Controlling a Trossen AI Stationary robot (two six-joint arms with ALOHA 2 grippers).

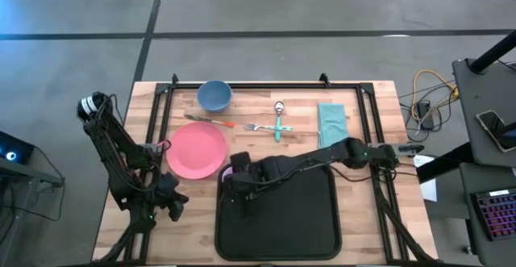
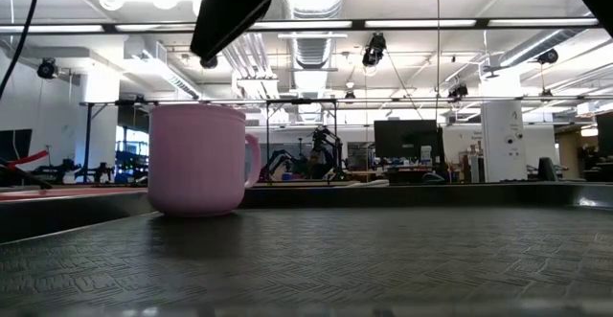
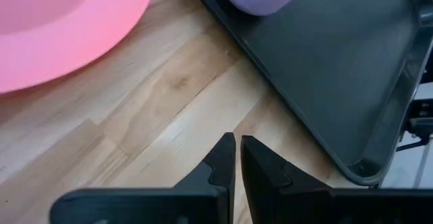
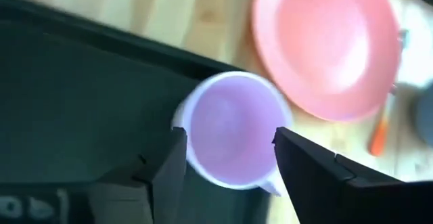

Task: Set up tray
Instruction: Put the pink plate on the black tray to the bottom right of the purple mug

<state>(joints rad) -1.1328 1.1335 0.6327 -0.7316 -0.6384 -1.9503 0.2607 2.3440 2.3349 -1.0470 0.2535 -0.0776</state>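
Tray: your large black rectangular tray [image 1: 278, 219] with its raised rim lies at the table's near edge, just beside the round pink plate [image 1: 196, 150].
Mug: a pale pink mug [image 4: 233, 129] stands upright in the tray's far left corner.
Right gripper [image 4: 226, 160]: above the mug, fingers spread wide either side of it, gripping nothing.
Left gripper [image 3: 237, 160]: over bare wood [image 3: 155, 109] beside the tray, fingers closed, empty.

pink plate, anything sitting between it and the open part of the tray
Nothing lies on the wood between the pink plate and the tray. At the tray's far left corner, though, a pink mug stands with the right gripper over it, fingers open either side, so that corner is taken; the rest of the tray is bare.
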